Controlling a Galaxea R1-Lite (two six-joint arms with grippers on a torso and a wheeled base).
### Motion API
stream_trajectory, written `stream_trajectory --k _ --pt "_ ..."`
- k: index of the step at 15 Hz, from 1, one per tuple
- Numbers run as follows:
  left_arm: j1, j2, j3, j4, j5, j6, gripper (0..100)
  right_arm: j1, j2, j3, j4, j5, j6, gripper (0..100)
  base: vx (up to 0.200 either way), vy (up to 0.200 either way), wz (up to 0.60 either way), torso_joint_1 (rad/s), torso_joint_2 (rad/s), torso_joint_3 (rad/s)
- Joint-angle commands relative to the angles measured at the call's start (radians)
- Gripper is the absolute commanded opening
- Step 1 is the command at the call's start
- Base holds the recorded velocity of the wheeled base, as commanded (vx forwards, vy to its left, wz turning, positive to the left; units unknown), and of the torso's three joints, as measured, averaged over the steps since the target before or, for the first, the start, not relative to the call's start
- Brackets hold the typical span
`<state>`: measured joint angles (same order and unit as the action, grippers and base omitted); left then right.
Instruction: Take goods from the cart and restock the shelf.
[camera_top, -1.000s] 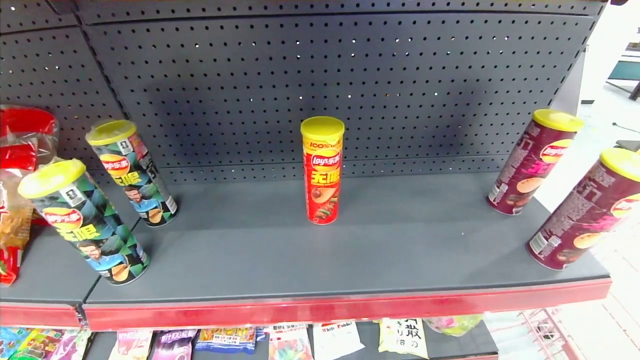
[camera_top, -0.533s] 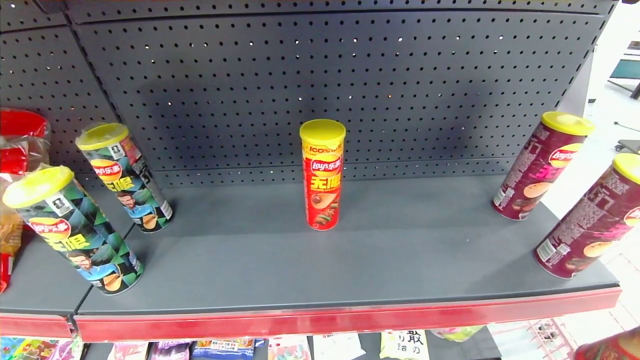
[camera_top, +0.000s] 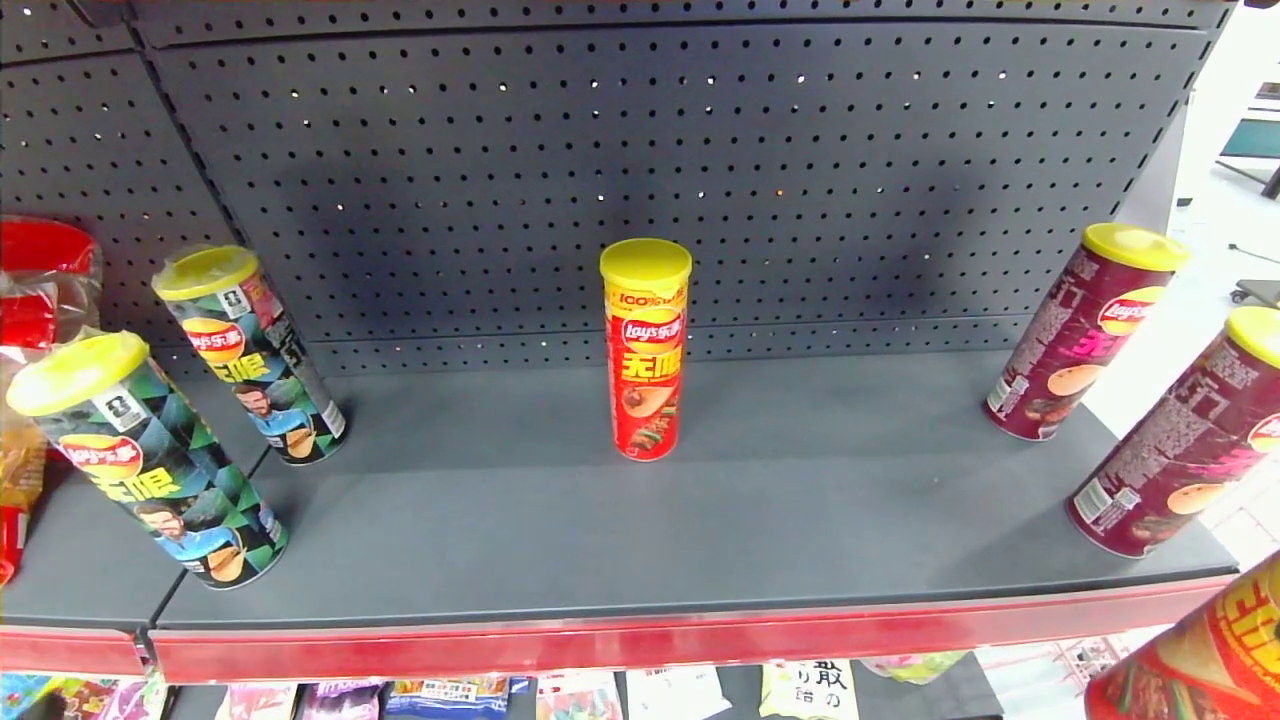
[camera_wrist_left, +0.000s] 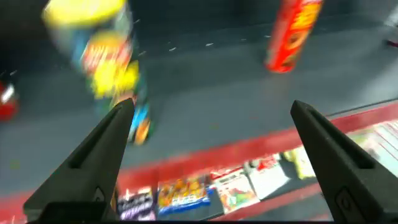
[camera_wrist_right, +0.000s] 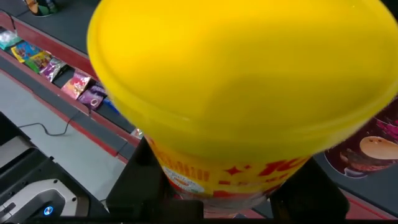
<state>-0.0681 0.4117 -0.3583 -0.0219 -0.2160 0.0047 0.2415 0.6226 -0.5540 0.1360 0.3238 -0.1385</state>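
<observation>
The right gripper (camera_wrist_right: 225, 198) squeezes a red can (camera_top: 1205, 655) just below the front right corner of the shelf (camera_top: 520, 530), the left gripper (camera_wrist_left: 211, 109) is wide open and empty, so lift the can well over the shelf's red edge (camera_top: 640, 640) and set it upright on a bare spot.

Grey shelf (camera_top: 560, 540): red can (camera_top: 645, 350) upright at mid-back; rear green can (camera_top: 250, 355) and front green can (camera_top: 150, 460) at its left end; rear purple can (camera_top: 1085, 335) and front purple can (camera_top: 1170, 440) at its right end.
</observation>
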Motion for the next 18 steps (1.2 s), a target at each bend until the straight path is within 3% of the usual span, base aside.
stream_trajectory --k 1,3,4,6,8,9,13,16,18 --pt "-0.108 0.696 -0.358 -0.113 -0.189 0.104 100 0.005 0.031 -0.003 0.001 0.000 0.000 0 0.000 0.000 0.00 0.000 0.00 0.000" --pt "-0.197 0.897 -0.399 -0.257 -0.217 0.155 100 0.005 0.028 0.005 0.001 -0.002 0.002 0 0.000 0.000 0.00 0.000 0.00 0.000" --pt "-0.236 0.981 -0.439 -0.305 -0.241 0.155 100 0.005 0.023 0.006 0.002 -0.002 0.002 0 0.000 0.000 0.00 0.000 0.00 0.000" --pt "-0.276 1.101 -0.541 -0.314 -0.284 0.158 100 0.004 0.022 0.005 0.002 -0.005 0.002 0 0.000 0.000 0.00 0.000 0.00 0.000" --pt "-0.308 1.207 -0.620 -0.319 -0.284 0.163 100 0.002 0.025 -0.003 0.001 -0.005 0.004 0 0.000 0.000 0.00 0.000 0.00 0.000" --pt "-0.329 1.268 -0.668 -0.319 -0.286 0.181 100 0.004 0.026 -0.010 0.001 -0.005 0.002 0 0.000 0.000 0.00 0.000 0.00 0.000" --pt "-0.369 1.383 -0.769 -0.317 -0.293 0.190 100 0.004 0.028 -0.014 0.001 -0.005 0.002 0 0.000 0.000 0.00 0.000 0.00 0.000" --pt "-0.371 1.454 -0.838 -0.319 -0.296 0.224 100 0.002 0.025 -0.012 0.002 -0.006 0.004 0 0.000 0.000 0.00 0.000 0.00 0.000" --pt "-0.372 1.478 -0.880 -0.316 -0.296 0.224 100 0.002 0.028 -0.012 0.002 -0.006 0.004 0 0.000 0.000 0.00 0.000 0.00 0.000"
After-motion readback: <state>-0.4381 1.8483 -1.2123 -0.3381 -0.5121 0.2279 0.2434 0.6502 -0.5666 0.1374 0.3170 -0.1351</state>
